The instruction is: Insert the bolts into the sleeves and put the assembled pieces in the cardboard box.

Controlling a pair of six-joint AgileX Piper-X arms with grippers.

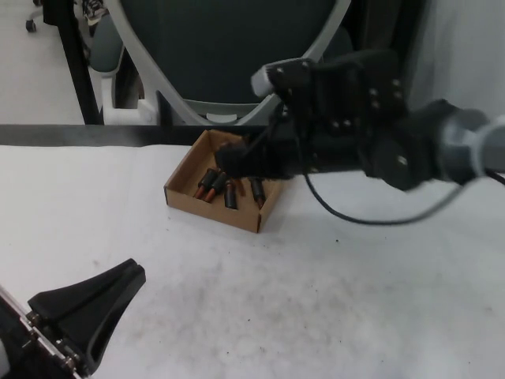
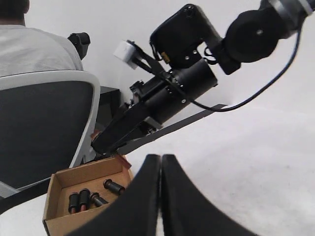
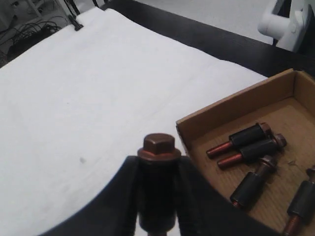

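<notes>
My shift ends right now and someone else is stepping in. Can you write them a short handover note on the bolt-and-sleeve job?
Right gripper: jaws shut on a sleeved bolt, held up near the far rim of the cardboard box.
Left gripper: jaws shut with nothing in them, high over the near side of the bench.
Done: at least four assembled pieces lie in the box.
Left: probably just to release the held one into the box.
</notes>
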